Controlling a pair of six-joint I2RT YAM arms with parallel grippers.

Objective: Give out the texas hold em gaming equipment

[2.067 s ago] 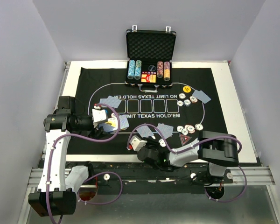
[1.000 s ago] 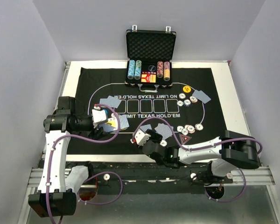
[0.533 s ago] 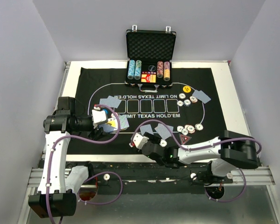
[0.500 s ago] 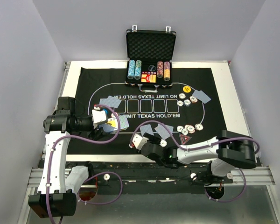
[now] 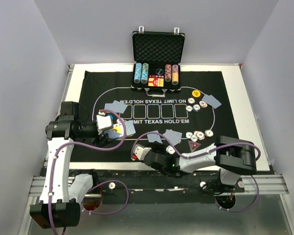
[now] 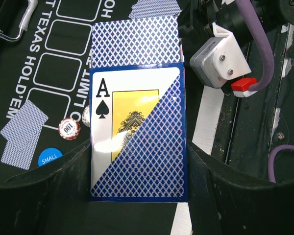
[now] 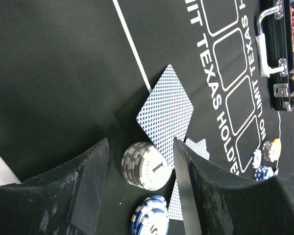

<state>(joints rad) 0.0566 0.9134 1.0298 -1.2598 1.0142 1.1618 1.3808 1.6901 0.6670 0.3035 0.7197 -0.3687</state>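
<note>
- Several blue-backed playing cards (image 5: 173,135) lay face down on the near middle of the black mat (image 5: 112,83).
- One short stack of grey-and-white chips (image 7: 144,165), marked "1", sat just beside the near corner of one of those cards.
- That stack stood between the spread fingers of the right gripper (image 7: 139,144), closer to one finger than the other. Whether either finger touched it could not be told.
- A blue-edged chip (image 7: 149,220) lay close beside the stack.
- Further right in the overhead view, a row of striped chips (image 5: 198,134) lay on the mat, with the red triangular marker (image 5: 194,146) just on its near side.
- The left gripper (image 6: 138,156) was clamped on a blue card box (image 6: 137,112) printed with the ace of spades, held over the mat's left side. The deck (image 6: 134,44) stuck out of the box's far end.
- Beneath the box, the left wrist view showed a chip marked "100" (image 6: 69,128), a blue button marked "SMALL" (image 6: 50,157) and a pair of face-down cards (image 6: 22,132).
- Toward the mat's far right lay a yellow button (image 5: 196,93), a few more chips (image 5: 196,105) and another pair of cards (image 5: 211,101).
- The black case (image 5: 158,49) stood open at the mat's far edge, with chip rows (image 5: 141,73) inside.
</note>
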